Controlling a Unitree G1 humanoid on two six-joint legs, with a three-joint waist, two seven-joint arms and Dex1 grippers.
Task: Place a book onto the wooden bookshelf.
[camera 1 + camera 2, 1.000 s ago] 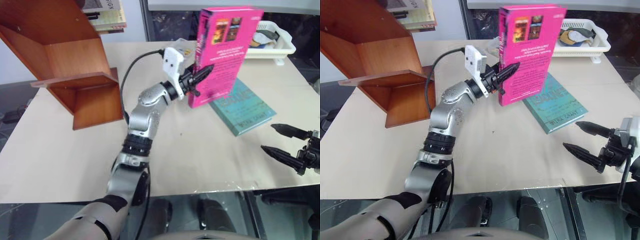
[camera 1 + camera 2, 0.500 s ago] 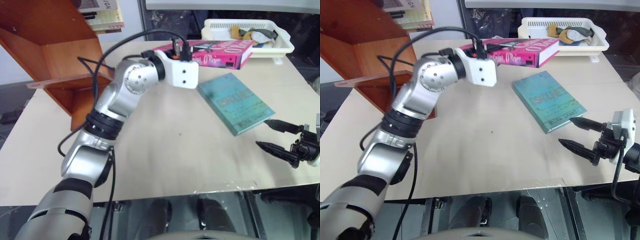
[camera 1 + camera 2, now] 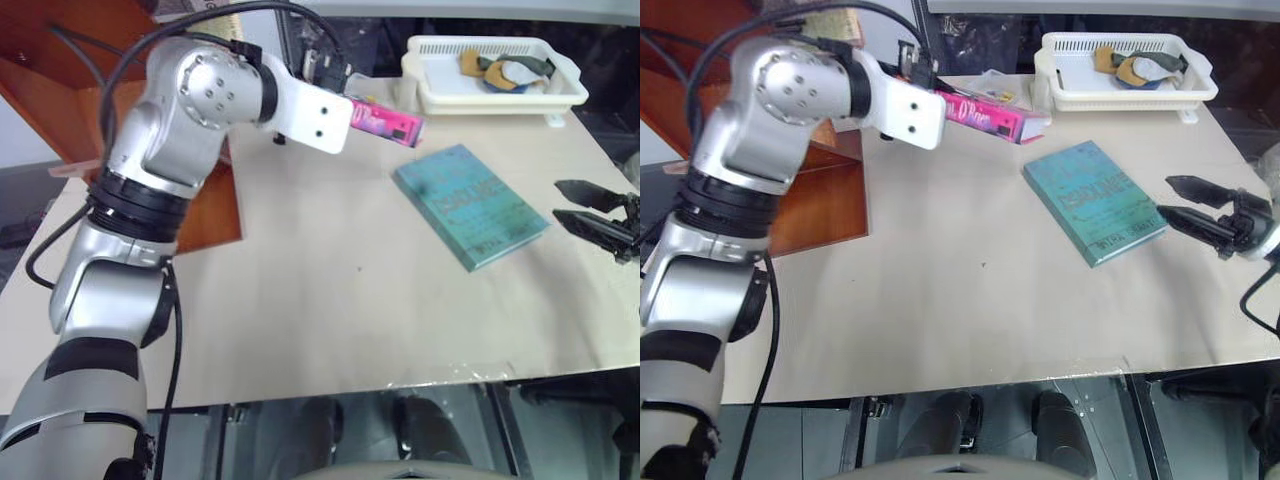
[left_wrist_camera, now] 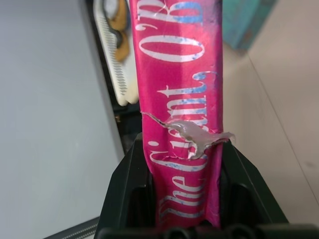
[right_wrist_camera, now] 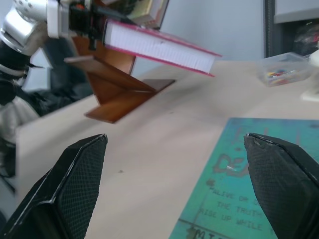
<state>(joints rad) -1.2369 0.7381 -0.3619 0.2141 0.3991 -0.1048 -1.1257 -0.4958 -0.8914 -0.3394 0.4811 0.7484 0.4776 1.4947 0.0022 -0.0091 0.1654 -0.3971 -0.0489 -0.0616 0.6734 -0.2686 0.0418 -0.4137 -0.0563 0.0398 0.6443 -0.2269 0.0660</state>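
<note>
Book: bright pink paperback book (image 3: 985, 111) is lying flat in the air, spine clamped between left jaws.
Left gripper (image 4: 182, 199): jaws are gripping it.
Right gripper (image 3: 1188, 202): jaws are standing open beside teal-green book (image 3: 1095, 200).
Shelf: reddish-brown wooden bookshelf (image 5: 122, 87) is standing to the left of left jaws.

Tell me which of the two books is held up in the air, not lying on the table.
The pink book, clamped in the left gripper; the teal book lies flat on the table.

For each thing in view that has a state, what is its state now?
Pink book: held in the air, lying flat.
Left end effector: shut on the pink book's spine.
Right end effector: open, holding nothing.
Teal book: lying closed on the table.
White basket: holds small items.
</note>
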